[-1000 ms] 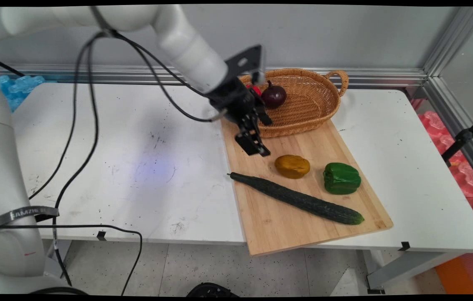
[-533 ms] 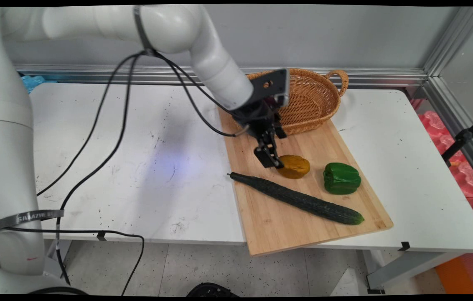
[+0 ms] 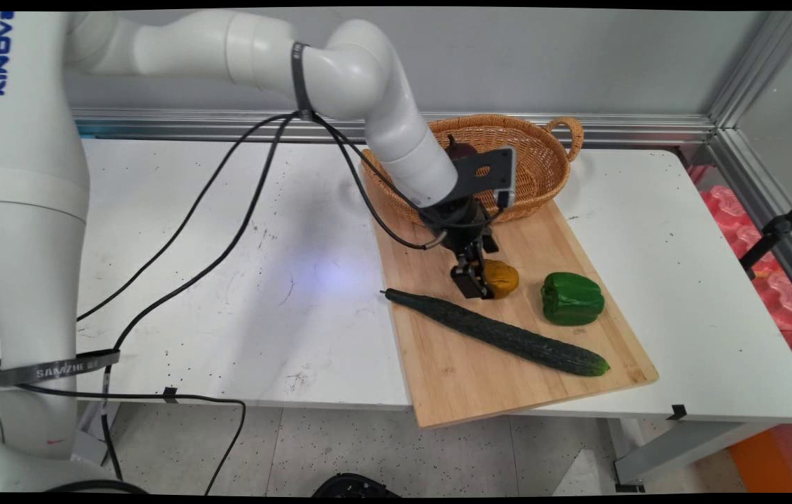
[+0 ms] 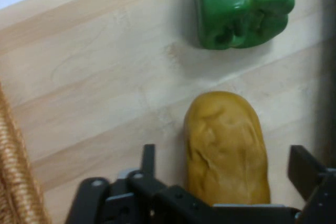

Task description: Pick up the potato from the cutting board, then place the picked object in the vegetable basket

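- One white desk (image 3: pixel 228 245) carries a wooden board (image 3: pixel 480 378).
- Behind the board sits a woven basket (image 3: pixel 536 175), touching its far end.
- Near the board's front lies a long dark cucumber (image 3: pixel 501 336).
- Just beside the potato, on the right, stands a green pepper (image 3: pixel 571 297).
- Between the basket and the cucumber lies a yellow-brown potato (image 3: pixel 502 278).
- Down low over the potato hangs the end effector (image 3: pixel 480 281), spread wide, one finger on each side, gripping nothing.

white table (image 3: pixel 193 280), wooden board (image 3: pixel 480 378), basket (image 3: pixel 543 175)
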You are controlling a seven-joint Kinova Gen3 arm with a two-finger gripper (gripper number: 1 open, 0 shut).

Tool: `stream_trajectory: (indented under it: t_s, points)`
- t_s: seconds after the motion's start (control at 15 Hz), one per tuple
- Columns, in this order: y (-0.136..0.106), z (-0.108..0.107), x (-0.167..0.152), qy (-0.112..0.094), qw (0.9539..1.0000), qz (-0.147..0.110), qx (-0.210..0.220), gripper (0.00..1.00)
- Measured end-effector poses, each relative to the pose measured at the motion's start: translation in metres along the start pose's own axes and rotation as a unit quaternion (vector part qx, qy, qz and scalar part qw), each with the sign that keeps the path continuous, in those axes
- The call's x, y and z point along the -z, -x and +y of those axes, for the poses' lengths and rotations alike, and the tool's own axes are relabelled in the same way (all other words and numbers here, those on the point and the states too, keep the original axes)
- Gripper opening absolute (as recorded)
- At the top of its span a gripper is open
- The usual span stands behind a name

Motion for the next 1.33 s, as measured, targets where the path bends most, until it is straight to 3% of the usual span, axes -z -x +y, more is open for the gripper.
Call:
stream_trajectory:
  t_s: [0.07, 0.67, 1.07, 1.33]
  points:
    - [-0.001, -0.001, -0.004, 0.000, 1.0000, -0.002, -0.001, 0.00]
    - [-0.009, -0.011, -0.001, 0.004, 0.9999, -0.009, -0.012, 0.00]
    - [-0.021, -0.016, 0.038, -0.002, 0.9999, 0.002, -0.010, 0.00]
    - [-0.030, -0.022, 0.074, -0.019, 0.9997, 0.013, 0.012, 0.00]
